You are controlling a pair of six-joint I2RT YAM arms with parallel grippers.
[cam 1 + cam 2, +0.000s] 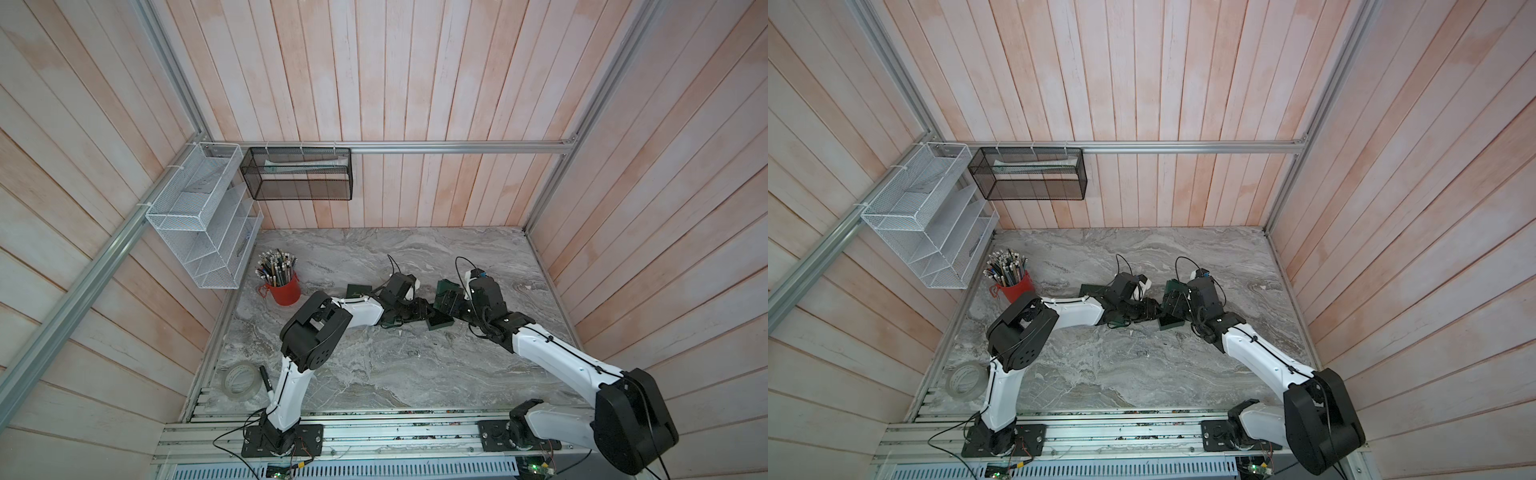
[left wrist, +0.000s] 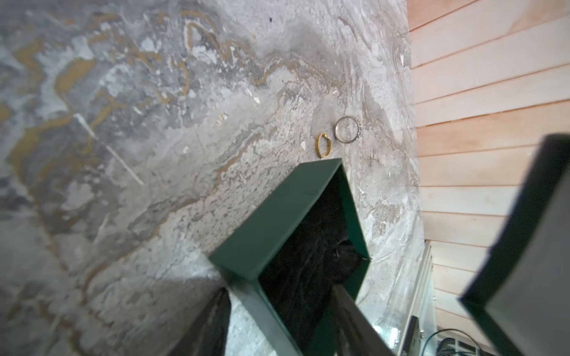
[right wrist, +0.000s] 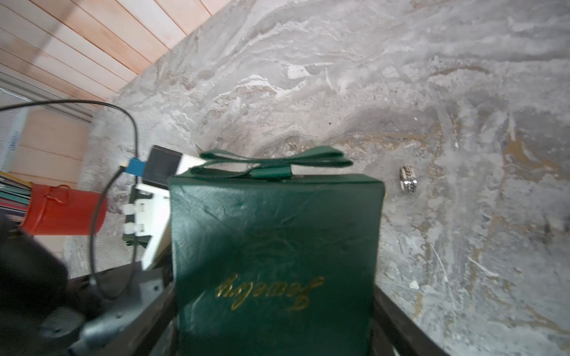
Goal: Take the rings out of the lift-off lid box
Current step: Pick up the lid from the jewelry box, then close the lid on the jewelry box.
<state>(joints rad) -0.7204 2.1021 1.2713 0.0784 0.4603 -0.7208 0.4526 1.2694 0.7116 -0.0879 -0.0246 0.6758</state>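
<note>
My left end effector (image 2: 279, 288) gripped the tipped box (image 2: 271, 234), my right end effector (image 3: 271, 283) its lid (image 3: 274, 234) at three o'clock; gentle shaking seemed best.

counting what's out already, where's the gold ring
In the left wrist view the gold ring lies on the table, just off the open box's corner, beside the silver ring.

table (image 1: 374, 374): grey marble look | far-left corner: red pencil cup (image 1: 286, 294) | near-left: tape roll (image 1: 237, 368) plus marker (image 1: 265, 379) | middle: open green box (image 2: 277, 222), gold ring (image 2: 323, 149) and silver ring (image 2: 348, 133) just beside it
</note>
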